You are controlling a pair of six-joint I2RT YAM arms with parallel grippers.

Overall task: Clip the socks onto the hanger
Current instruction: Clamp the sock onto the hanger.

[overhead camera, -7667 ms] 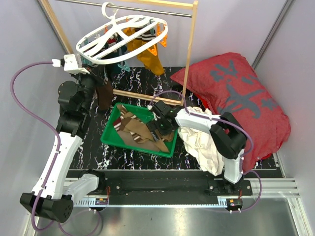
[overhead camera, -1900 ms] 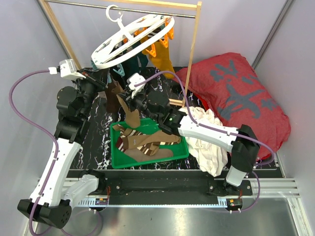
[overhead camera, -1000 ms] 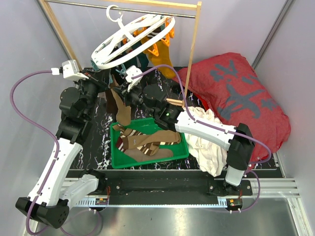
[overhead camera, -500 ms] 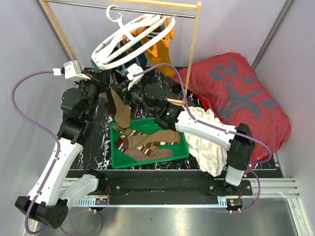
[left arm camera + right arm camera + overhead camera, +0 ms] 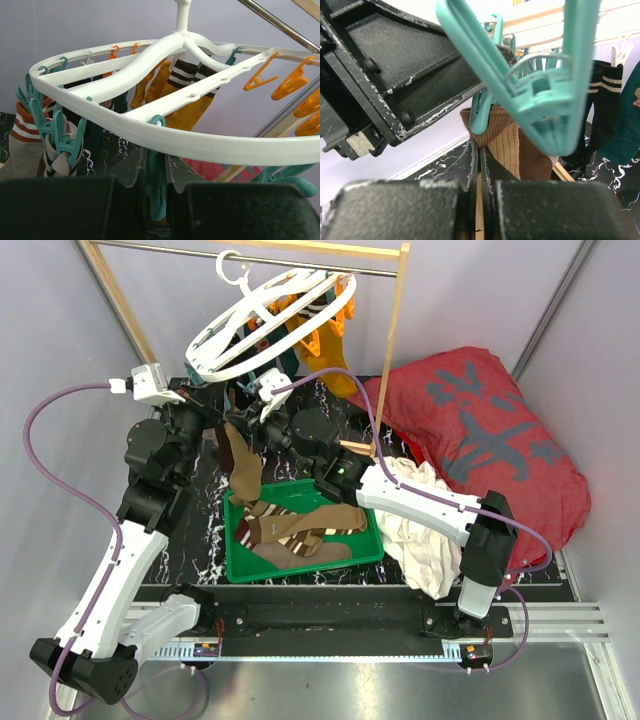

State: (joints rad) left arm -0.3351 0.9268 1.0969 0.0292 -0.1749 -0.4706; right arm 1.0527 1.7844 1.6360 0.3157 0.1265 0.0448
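rack (image 5: 389,345) behind; right tool (image 5: 479,150) grips sock (image 5: 507,142) (under clip (image 5: 540,95))

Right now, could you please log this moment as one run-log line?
left gripper: shut on teal clip of hanger | right gripper: shut on brown sock, cuff at that clip | green tray: more socks

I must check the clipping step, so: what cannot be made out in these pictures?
- Top view: whether a clip bites the brown sock under the hanger; too small and crowded.
- Left wrist view: the sides of the teal clip, covered by the jaws of the left gripper.
- Right wrist view: most of the hanger, behind a near clip.
- Tray: the number of socks; they overlap.
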